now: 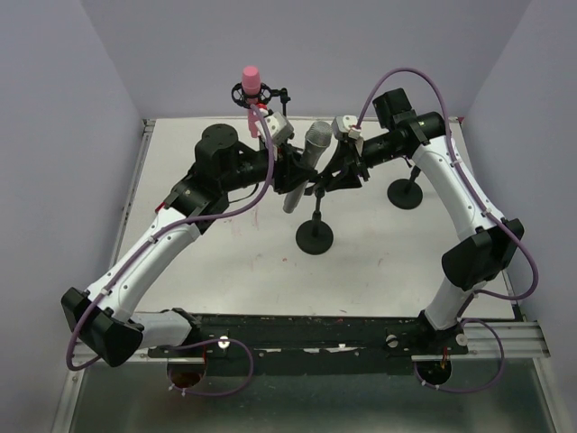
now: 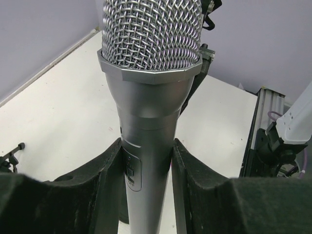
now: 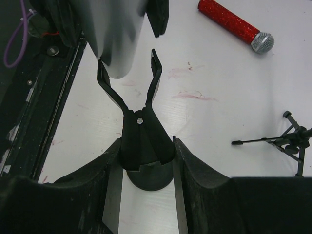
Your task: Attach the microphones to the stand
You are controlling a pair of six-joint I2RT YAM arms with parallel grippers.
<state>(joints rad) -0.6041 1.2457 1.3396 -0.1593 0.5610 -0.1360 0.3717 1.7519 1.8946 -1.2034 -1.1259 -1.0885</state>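
Observation:
The silver-grey microphone (image 1: 309, 155) with a mesh head is held tilted by my left gripper (image 1: 290, 173), which is shut on its body (image 2: 148, 112) near the switch. My right gripper (image 1: 341, 170) is shut on the black forked clip (image 3: 143, 131) of the round-base stand (image 1: 315, 237). In the right wrist view the silver microphone's butt end (image 3: 116, 39) sits at the clip's two prongs (image 3: 155, 73). The pink microphone (image 1: 250, 81) stands upright in a holder at the back. The red microphone (image 3: 233, 24) lies flat on the table.
A second round-base stand (image 1: 405, 192) stands at the right under my right arm. A small tripod stand (image 3: 287, 140) sits left of and behind the clip. The white table (image 1: 379, 271) has walls at the back and a rail at the near edge.

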